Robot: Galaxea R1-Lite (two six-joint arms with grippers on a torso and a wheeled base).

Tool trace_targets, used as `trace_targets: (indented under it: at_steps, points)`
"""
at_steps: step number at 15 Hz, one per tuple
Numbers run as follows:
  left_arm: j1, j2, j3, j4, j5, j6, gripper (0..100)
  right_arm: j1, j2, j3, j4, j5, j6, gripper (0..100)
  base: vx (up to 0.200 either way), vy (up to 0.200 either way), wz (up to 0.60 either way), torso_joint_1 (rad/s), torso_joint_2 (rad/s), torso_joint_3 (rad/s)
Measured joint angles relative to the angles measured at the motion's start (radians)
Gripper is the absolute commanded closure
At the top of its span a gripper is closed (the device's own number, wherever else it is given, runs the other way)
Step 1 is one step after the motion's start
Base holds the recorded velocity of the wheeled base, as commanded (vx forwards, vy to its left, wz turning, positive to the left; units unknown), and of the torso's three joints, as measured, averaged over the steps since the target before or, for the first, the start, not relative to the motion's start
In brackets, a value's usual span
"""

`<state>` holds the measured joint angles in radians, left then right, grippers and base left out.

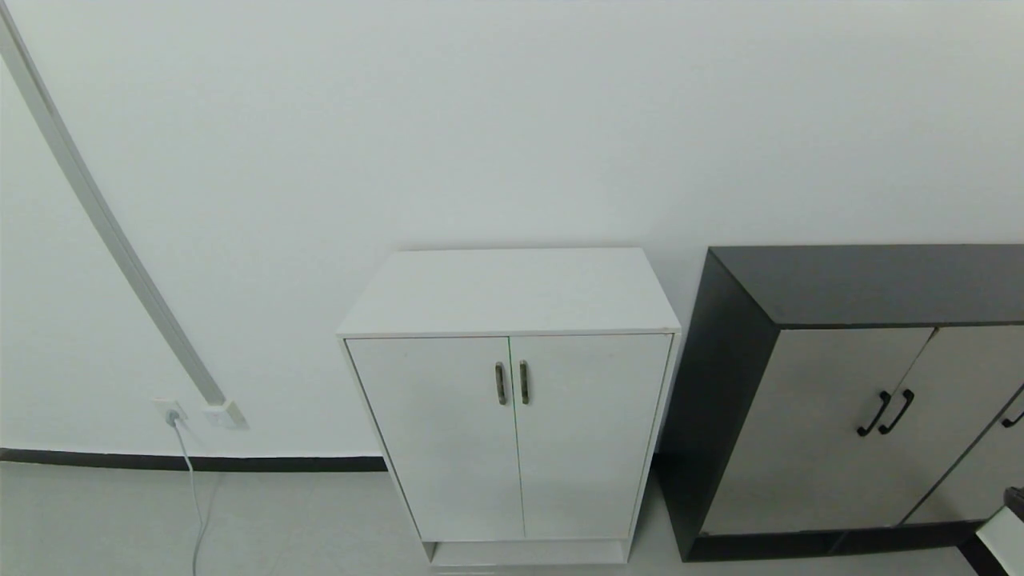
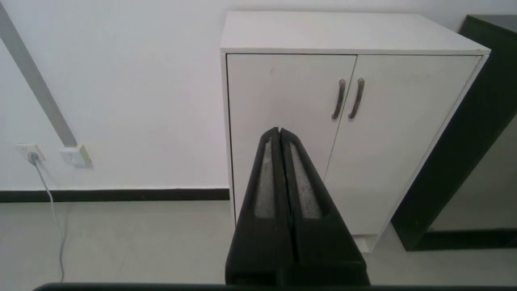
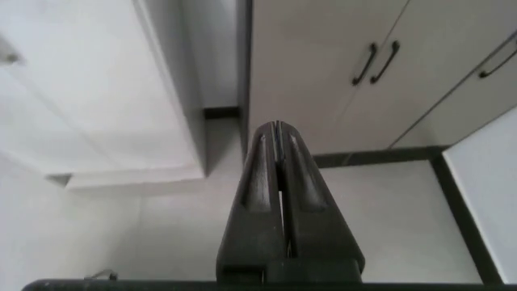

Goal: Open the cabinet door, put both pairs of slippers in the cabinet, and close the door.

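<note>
The white cabinet (image 1: 512, 400) stands on the floor (image 1: 280, 520) against the wall (image 1: 512, 120), both doors closed, handles (image 1: 501, 382) paired at the centre seam; dark cabinet (image 1: 840, 400) just beside it; wall socket (image 1: 170, 413) on its other side; left gripper (image 2: 280, 133) and right gripper (image 3: 277, 128): jaws pressed together, holding nothing

cabinet (image 1: 448, 432) is plain white, handles (image 1: 501, 383) dull grey-brown; unit (image 1: 720, 384) at its 3 o'clock is black with grey doors (image 1: 832, 424); skirting strip (image 1: 192, 462) black
</note>
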<state>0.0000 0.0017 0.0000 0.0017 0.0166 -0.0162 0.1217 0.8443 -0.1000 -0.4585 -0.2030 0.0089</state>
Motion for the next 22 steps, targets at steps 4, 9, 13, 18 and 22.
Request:
trace_targets:
  at_steps: [4,9,13,18,22]
  points:
    - [0.000,0.000,0.000,0.000,0.000,0.000,100,0.002,-0.191,-0.017,0.241,0.054,0.000,100,0.000,0.000,0.00,0.000,0.00,0.000]
    - [0.000,0.000,0.000,0.000,0.001,-0.002,100,0.006,-0.352,-0.004,0.408,0.137,-0.001,100,0.000,0.000,0.00,0.000,0.00,0.000]
    - [0.000,0.000,0.000,0.000,0.001,-0.002,100,0.007,-0.452,0.023,0.490,0.171,-0.013,100,0.000,0.000,0.00,0.000,0.00,0.000]
    - [0.000,0.000,0.000,0.000,0.001,-0.001,100,0.007,-0.504,0.090,0.468,0.194,-0.044,100,0.000,0.000,0.00,0.000,0.00,0.000]
    - [0.000,0.000,0.000,0.000,0.001,-0.002,100,0.003,-0.539,0.096,0.468,0.194,-0.044,100,0.000,0.000,0.00,0.000,0.00,0.000]
